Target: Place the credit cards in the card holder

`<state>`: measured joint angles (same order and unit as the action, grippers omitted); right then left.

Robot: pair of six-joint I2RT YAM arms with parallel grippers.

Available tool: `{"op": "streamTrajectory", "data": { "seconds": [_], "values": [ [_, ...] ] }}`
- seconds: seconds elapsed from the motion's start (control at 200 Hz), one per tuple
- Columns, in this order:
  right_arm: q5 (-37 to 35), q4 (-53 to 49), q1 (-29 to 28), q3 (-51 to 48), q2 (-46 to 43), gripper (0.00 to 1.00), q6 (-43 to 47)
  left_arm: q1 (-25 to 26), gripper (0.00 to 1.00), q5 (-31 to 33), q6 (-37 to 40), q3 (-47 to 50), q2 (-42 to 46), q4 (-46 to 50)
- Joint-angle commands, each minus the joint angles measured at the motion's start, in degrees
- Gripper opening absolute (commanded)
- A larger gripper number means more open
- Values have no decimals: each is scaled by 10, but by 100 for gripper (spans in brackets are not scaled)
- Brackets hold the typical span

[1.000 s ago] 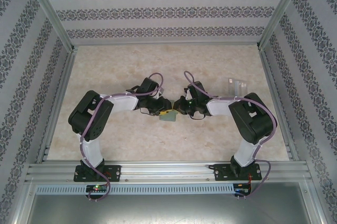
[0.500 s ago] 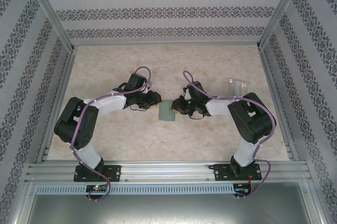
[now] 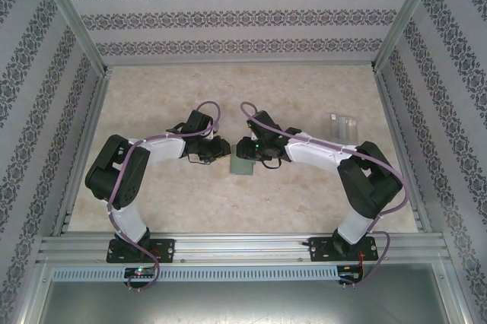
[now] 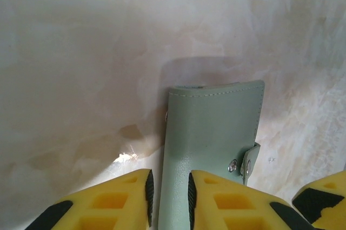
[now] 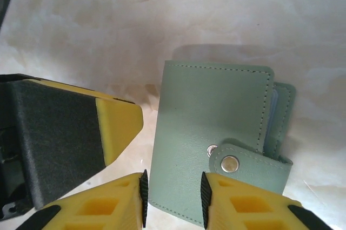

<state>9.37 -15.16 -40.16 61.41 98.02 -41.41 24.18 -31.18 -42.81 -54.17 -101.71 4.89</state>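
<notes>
Right gripper [image 5: 173, 175]: reaching further toward the middle than a second ago, now hanging right over the card holder [image 5: 211, 133].
Right fingers [image 5: 227, 197]: going from pressed together to apart, clamping nothing.
Left gripper [image 4: 168, 173]: swinging out to the side and then coming back in beside the holder.
Left fingers [image 4: 130, 187]: standing a little apart and slowly narrowing, squeezing nothing (just straddling the holder's edge).
Card holder: staying in one spot near the middle of the table [image 3: 190, 202], lying flat between the two grippers.
Credit cards [image 3: 342, 122]: staying far off on the right side of the table, well apart from both grippers.
Meaning for the job: looking like the snap is already undone; probably needing the holder opened first and the cards fetched after.
Wrist views: showing the snap tab [image 5: 232, 162] unbuttoned, and catching one finger of each gripper over the holder and the other beside it.
Top view: showing the cards and both whole arms, but leaving the snap too small to make out.
</notes>
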Motion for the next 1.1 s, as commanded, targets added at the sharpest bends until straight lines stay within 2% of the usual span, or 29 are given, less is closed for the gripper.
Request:
{"op": "streamTrajectory", "data": {
  "seconds": [0.0,0.49,0.959,1.094],
  "values": [
    [-91,-97,-17,34,29,35,28,-5,27,-14,14,7,-6,-18],
    [-108,-115,-33,67,71,33,19,-22,27,-35,-3,33,-1,-48],
    [-164,-163,-53,122,107,34,38,-22,27,-38,-7,43,3,-55],
    [-171,-168,-55,127,113,25,37,-23,27,-41,-5,42,1,-57]
  ]
}}
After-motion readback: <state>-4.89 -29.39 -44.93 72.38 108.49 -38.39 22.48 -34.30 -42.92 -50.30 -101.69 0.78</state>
